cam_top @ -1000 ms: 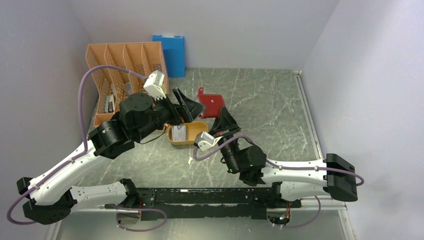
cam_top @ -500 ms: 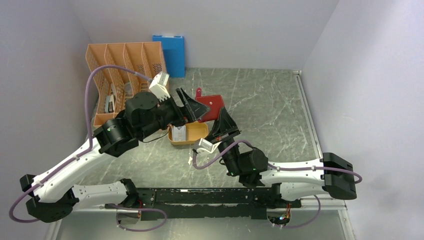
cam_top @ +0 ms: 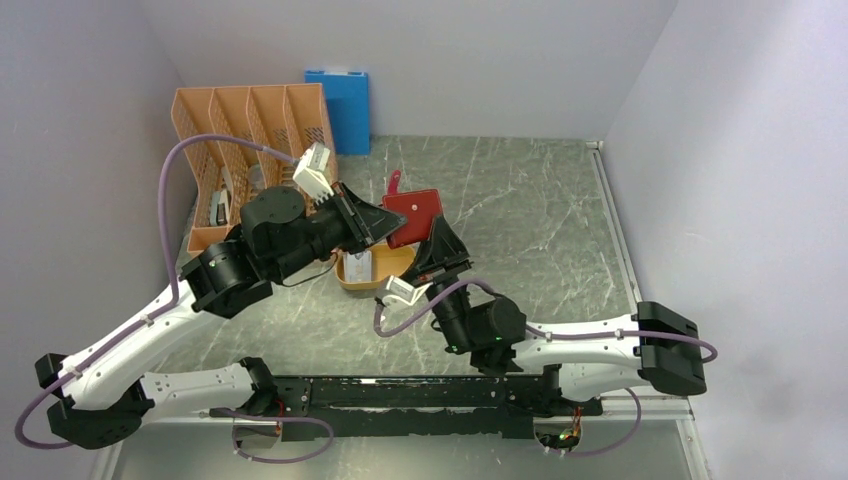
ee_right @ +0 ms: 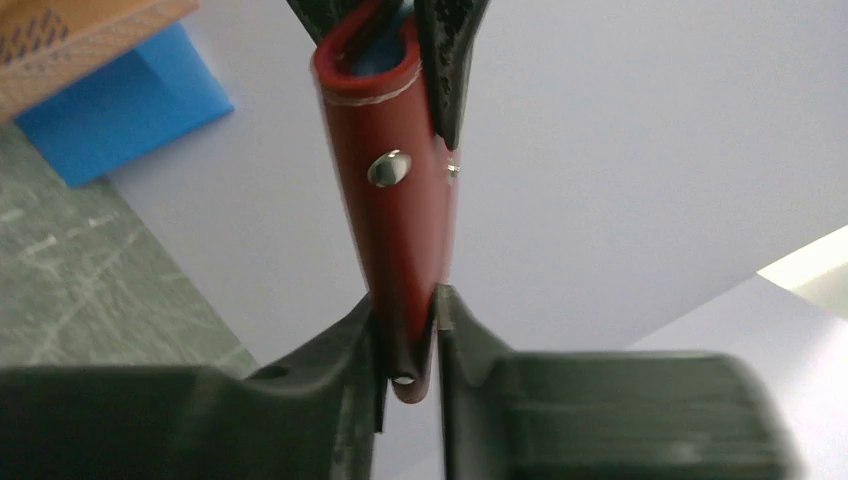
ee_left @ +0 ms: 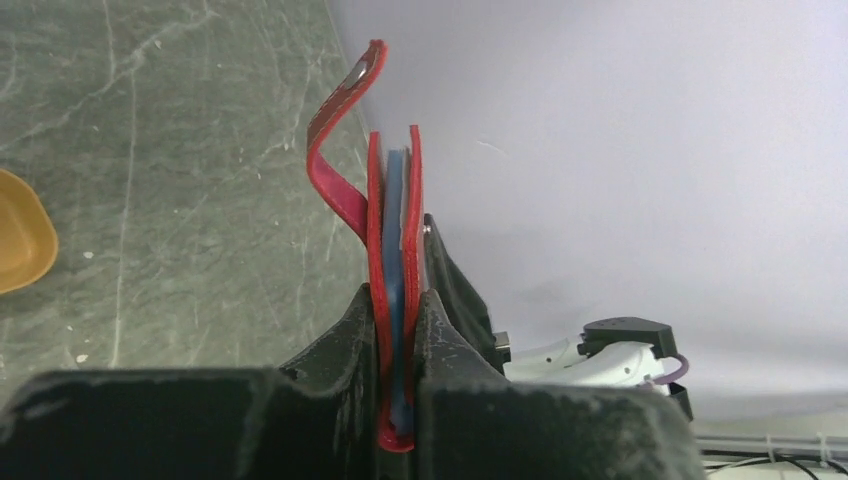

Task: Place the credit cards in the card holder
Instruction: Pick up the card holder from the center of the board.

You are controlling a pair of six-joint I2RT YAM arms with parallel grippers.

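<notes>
The left hand point(cam_top: 383, 226) gripped the folded card holder point(cam_top: 418, 212) by its left edge, fingers closed tight; the right hand point(cam_top: 438, 238) was opening to let go of its near right edge.

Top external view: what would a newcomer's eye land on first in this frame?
The dark red card holder stands out first. It is held up near the middle of the table, folded nearly shut, and clamped by the left pincer while the right pincer opens to let go of the other side. Beside it, toward the arms' bases, sits the orange tray with a pale credit card lying inside.
</notes>
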